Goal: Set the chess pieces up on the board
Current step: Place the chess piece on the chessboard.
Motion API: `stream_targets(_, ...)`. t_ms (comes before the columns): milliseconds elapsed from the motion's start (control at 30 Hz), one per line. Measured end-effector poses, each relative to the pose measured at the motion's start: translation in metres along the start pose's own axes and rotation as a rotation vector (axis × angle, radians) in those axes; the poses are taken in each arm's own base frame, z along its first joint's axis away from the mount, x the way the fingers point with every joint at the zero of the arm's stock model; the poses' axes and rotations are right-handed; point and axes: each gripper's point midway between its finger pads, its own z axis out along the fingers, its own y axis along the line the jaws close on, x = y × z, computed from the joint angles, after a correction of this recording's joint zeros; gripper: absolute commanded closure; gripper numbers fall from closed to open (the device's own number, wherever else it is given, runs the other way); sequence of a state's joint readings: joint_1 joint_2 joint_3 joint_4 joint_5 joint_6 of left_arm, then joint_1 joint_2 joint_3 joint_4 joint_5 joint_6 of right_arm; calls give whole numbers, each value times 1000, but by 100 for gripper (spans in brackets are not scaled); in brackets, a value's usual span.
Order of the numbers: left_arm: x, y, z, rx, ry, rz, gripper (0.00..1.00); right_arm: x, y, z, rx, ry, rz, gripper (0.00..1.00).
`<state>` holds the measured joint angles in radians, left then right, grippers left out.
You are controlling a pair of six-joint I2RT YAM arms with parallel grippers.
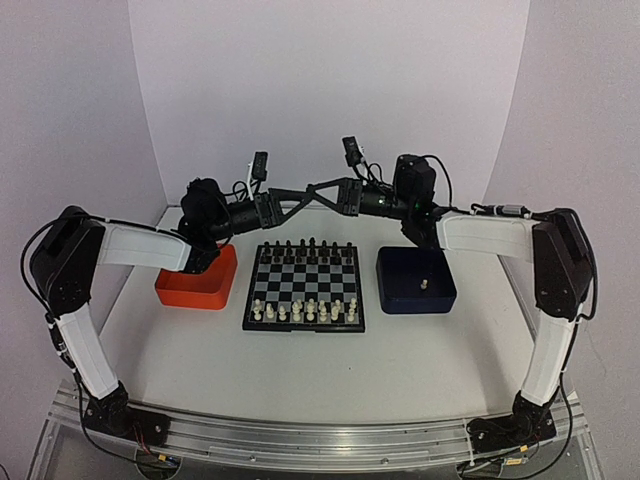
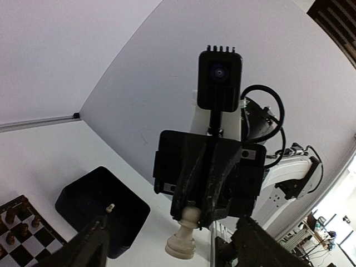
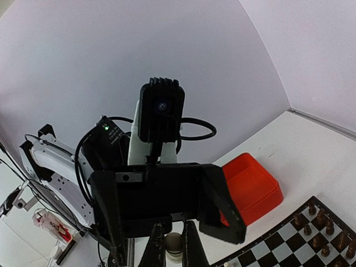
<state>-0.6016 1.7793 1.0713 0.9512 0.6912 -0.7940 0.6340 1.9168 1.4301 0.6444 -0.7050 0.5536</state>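
1 board [image 1: 303, 285], 1 orange tray [image 1: 193, 296], 1 dk blue tray [image 1: 400, 300] w/ 1 cream piece [image 1: 424, 283], 2 arms (L [image 1: 130, 245], R [image 1: 490, 235])

the top view looks down from high behind the near edge, taking in the whole table [image 1: 320, 370] and the board [image 1: 305, 286]. the wrist views face each other at close range: the left one fills with the right gripper [image 2: 194, 214], the right one with the left gripper [image 3: 172, 228]. both catch a board corner.

Looks like a robotics lab: white table [image 1: 300, 370] closed in by a curved white backdrop [image 1: 330, 90], aluminium rail [image 1: 320, 440] at 6 o'clock bearing both arm bases [image 1: 105, 410], and at 4 o'clock of the left wrist view a cluttered room [image 2: 327, 236] with equipment
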Motion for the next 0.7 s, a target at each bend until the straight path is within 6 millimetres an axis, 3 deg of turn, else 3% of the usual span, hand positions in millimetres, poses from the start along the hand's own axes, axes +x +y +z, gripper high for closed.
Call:
stream_targets(200, 10, 24, -29, -252, -3, -16, 0, 28, -21, -3, 103, 72, -45, 100)
stream_targets(367, -9, 32, -75, -531, -92, 21, 0, 57, -32, -1, 156, 163, -109, 100)
stream_targets(533, -29, 41, -116, -774, -172, 47, 0, 109, -32, 20, 125, 299, -166, 100)
stream_targets(700, -19, 56, -144, -925, -168, 34, 0, 165, -46, 35, 81, 425, -170, 100)
